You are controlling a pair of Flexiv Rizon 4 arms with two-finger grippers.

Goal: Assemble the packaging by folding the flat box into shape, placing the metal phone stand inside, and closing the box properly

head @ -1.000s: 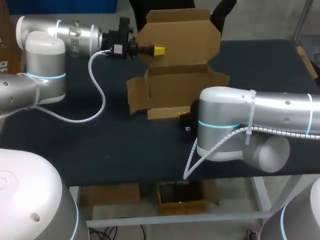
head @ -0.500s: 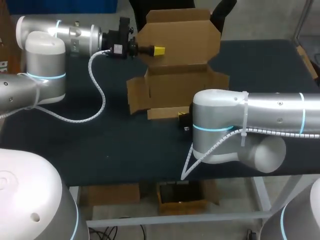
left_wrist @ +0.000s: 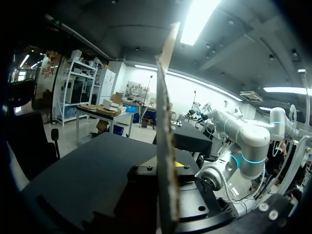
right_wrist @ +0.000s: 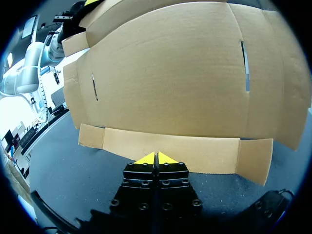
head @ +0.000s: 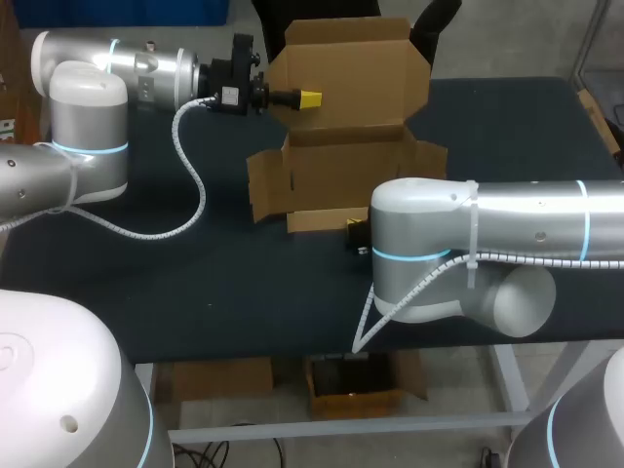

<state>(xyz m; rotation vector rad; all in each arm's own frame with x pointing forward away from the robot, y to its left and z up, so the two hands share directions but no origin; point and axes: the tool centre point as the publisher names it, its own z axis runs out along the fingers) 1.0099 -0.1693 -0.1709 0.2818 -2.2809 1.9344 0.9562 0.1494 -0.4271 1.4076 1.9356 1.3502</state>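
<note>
You have: box point(head: 341, 171), plain brown cardboard, unprinted. The table point(head: 195, 283), dark matte blue-black. Your left arm point(head: 88, 107) and right arm point(head: 507, 224), silver-white with pale blue rings. Your left gripper point(head: 308, 97) and right gripper point(right_wrist: 155, 157), black bodies, bright yellow tips. Two cables point(head: 195, 185), white spiral.

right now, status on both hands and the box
Left hand shut on upright lid of brown cardboard box. Right hand shut at its front flap. Metal phone stand not in view.

We work at a table point(head: 244, 283) topped with a dark, nearly black mat that lies flat from edge to edge. Under its front edge we see a pale metal frame point(head: 292, 426), with a leg and a crossbar showing. Both wrist views show the same dark surface.
</note>
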